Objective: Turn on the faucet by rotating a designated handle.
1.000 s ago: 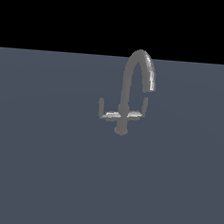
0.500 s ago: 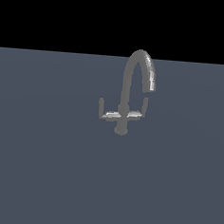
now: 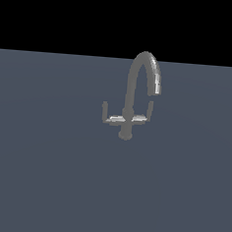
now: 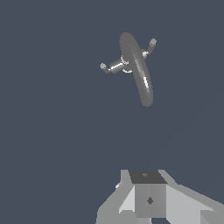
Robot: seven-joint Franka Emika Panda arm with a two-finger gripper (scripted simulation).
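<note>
A grey metal faucet (image 3: pixel 134 102) stands alone on a flat slate-blue surface (image 3: pixel 44 181), a little toward the exterior view's right of centre, against a black backdrop. Reading from the exterior view's left: first comes the twin lever (image 3: pixel 109 116), a thin L with its tip turned up, reaching away from the spout's curve; then the upright stem on its round base (image 3: pixel 125 135); then the handle (image 3: pixel 143 115), the matching lever that runs the same way as the spout bends; and last the gooseneck spout (image 3: pixel 150 71), arching up and over to end in the air on the exterior view's right.

No arm appears in the exterior view. The wrist view looks down on the faucet from above, the spout foreshortened into a long oval with a lever poking out to either side, and the pincer (image 4: pixel 149 199) shows its fingers at the frame's bottom edge, well apart from the faucet. Its fingertips are in frame, pressed together with nothing between them. Nothing touches either lever. By appearances the turn has not begun, and the arm must first travel to the spout-side handle, which sits low and near the stem.
</note>
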